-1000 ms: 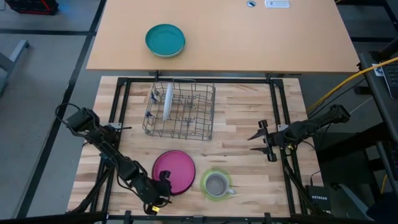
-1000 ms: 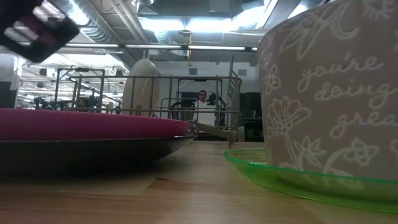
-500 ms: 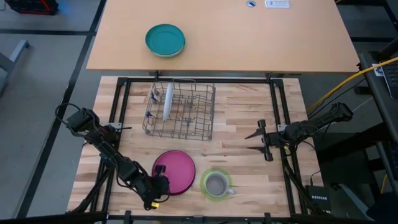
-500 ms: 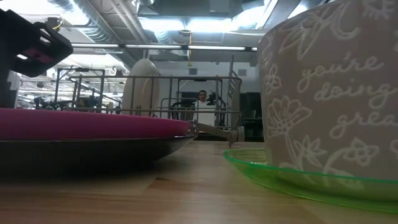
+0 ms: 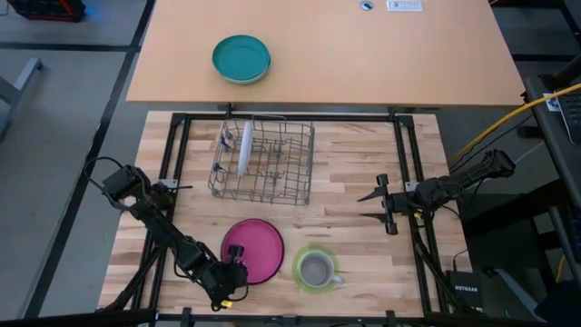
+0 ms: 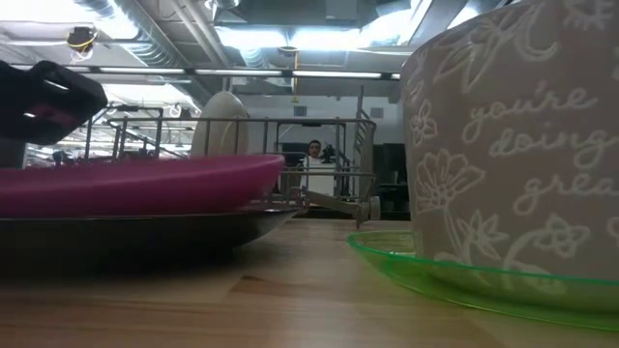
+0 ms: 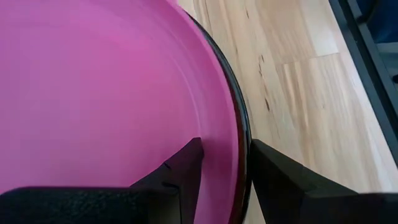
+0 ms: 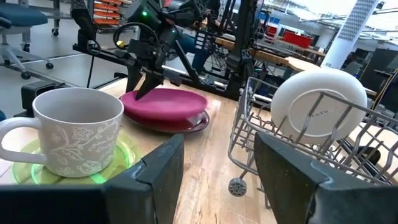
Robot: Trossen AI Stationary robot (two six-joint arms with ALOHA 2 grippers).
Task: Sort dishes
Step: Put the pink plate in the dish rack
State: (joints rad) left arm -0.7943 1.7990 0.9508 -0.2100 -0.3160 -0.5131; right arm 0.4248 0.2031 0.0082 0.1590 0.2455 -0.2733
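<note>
The magenta plate (image 5: pixel 253 251) lies on a dark plate on the table's near part. My left gripper (image 5: pixel 231 273) is at the plate's near left rim and part open around it; it also shows in the low view (image 6: pixel 48 97). The grey mug (image 5: pixel 315 269) stands on the lime-green saucer (image 5: pixel 300 259) to the right of the plate. The white plate (image 5: pixel 245 145) stands on edge in the wire rack (image 5: pixel 263 163). My right gripper (image 5: pixel 374 206) is open and empty at mid-right, pointing toward the table's left. My left gripper straddles the magenta plate's rim (image 7: pixel 239 140) at its near left side. One finger (image 7: pixel 183 171) is on the magenta top face and the other (image 7: pixel 280 180) is outside, against the dark edge. The fingers slant down from the near left. The magenta plate rests on the dark plate.
A teal bowl (image 5: pixel 241 58) sits on the far tabletop beyond the black frame (image 5: pixel 182 118). The rack stands just behind the magenta plate. Bare wood lies between the rack and my right gripper. A person (image 6: pixel 312 151) shows far off in the room.
My left gripper has come down onto the magenta plate's near left rim. In the low view the plate's magenta rim now stands higher than before, so the plate has tipped a little.
</note>
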